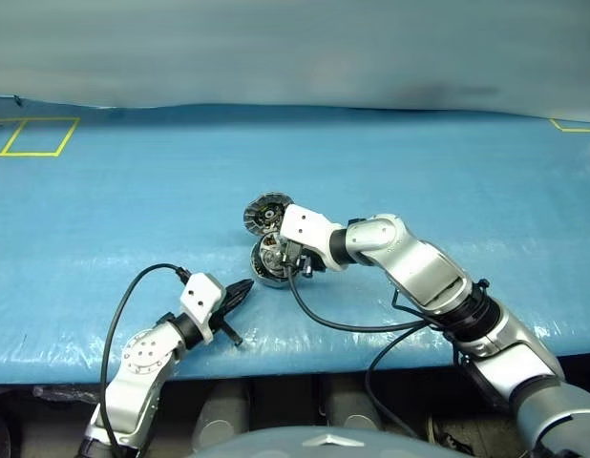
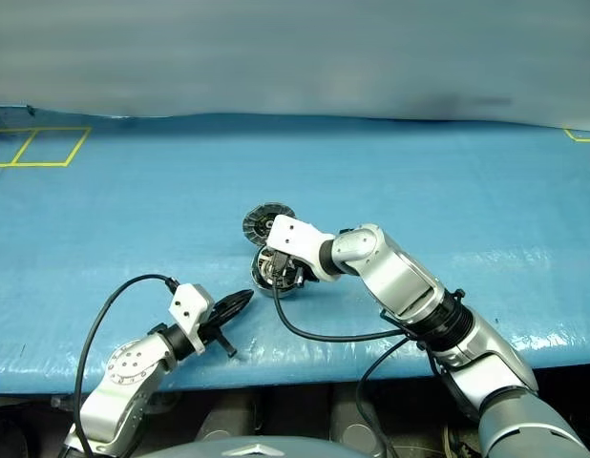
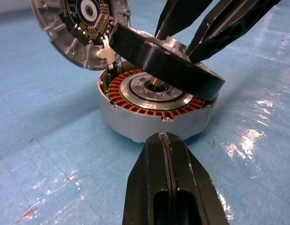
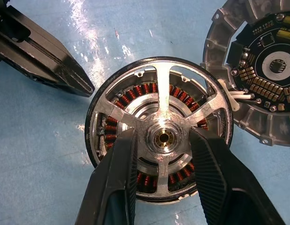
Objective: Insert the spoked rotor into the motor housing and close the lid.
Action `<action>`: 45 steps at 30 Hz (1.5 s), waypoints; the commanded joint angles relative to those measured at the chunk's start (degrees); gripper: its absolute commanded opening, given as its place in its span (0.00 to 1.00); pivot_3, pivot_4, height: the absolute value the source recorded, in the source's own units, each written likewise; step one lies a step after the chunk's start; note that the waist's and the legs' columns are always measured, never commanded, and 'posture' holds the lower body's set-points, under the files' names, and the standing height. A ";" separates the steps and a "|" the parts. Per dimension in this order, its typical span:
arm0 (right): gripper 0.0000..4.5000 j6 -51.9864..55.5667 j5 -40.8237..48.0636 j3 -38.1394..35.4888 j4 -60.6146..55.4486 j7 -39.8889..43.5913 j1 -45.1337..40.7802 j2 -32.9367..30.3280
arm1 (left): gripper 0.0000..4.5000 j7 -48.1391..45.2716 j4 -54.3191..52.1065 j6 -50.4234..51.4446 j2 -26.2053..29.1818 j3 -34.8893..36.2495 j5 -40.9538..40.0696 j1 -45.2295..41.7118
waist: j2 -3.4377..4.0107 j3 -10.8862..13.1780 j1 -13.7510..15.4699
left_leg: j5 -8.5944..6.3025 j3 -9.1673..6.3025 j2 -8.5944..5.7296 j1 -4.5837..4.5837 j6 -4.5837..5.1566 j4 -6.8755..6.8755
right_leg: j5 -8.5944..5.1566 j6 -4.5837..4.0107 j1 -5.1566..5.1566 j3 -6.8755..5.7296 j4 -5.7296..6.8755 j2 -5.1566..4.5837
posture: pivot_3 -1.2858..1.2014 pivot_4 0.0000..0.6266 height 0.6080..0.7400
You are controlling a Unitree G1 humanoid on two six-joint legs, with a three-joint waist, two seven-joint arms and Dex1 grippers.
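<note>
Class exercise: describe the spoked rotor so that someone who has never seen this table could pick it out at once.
On the blue table, find the round grey motor housing with copper windings. The spoked rotor sits tilted on its top, between the fingers of the right claw. Unlike the open lid beside it, it has a black rim and silver spokes.

Lid [image 4: 264,75] cut off by right and top edges, right wrist view. Parts of copper windings [image 4: 140,93] hidden under spoked rotor [image 4: 159,126]. Motor housing [image 1: 266,267] half hidden behind right gripper [image 1: 297,265], head views.

Silver arms, white wrists, black cables, black two-fingered tools.
</note>
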 commanded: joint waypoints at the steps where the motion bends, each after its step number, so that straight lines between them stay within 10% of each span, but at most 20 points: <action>1: 0.59 -0.06 -0.27 0.56 0.06 0.40 0.36 0.09 | 0.00 0.00 -0.83 -1.10 0.27 1.03 -0.31 0.04 | 0.01 0.01 0.06 | 0.00 0.00 0.00 -0.02 0.00 0.00 | 0.00 0.00 -0.03 0.00 0.00 0.00 | 0.52 0.24 1.00; 7: 1.00 -0.24 -0.41 0.58 0.32 0.26 0.49 0.27 | 0.00 0.02 -1.27 -0.77 0.33 0.92 -0.46 0.01 | 0.00 0.01 0.04 | 0.00 0.00 -0.03 -0.09 0.00 -0.03 | 0.00 0.00 -0.08 0.00 -0.04 -0.02 | 0.52 0.24 1.00; 15: 1.00 1.10 2.86 -5.45 -3.18 0.02 -0.08 1.25 | 0.00 -0.13 -1.82 -0.51 0.54 0.87 -0.62 -0.13 | 0.00 0.01 0.08 | 0.00 0.00 -0.02 -0.09 0.00 -0.02 | 0.00 0.00 -0.08 0.00 -0.02 -0.02 | 0.52 0.24 1.00; 30: 0.01 0.23 8.79 -19.20 -15.79 -11.76 19.31 7.70 | 0.00 1.58 -3.84 2.26 0.16 4.54 -4.22 -3.00 | 0.00 0.01 0.17 | 0.00 -0.02 -0.01 -0.09 0.00 -0.02 | 0.00 0.00 -0.08 -0.01 0.00 -0.01 | 0.52 0.24 1.00; 45: 0.01 -16.72 13.05 -23.92 -21.96 -17.33 46.63 14.60 | 0.00 7.75 -1.79 18.83 1.49 15.33 -16.23 -32.71 | -0.05 0.02 0.16 | 0.00 -0.02 0.05 0.02 -0.01 0.12 | 0.01 0.04 0.08 -0.03 0.03 0.09 | 0.52 0.24 1.00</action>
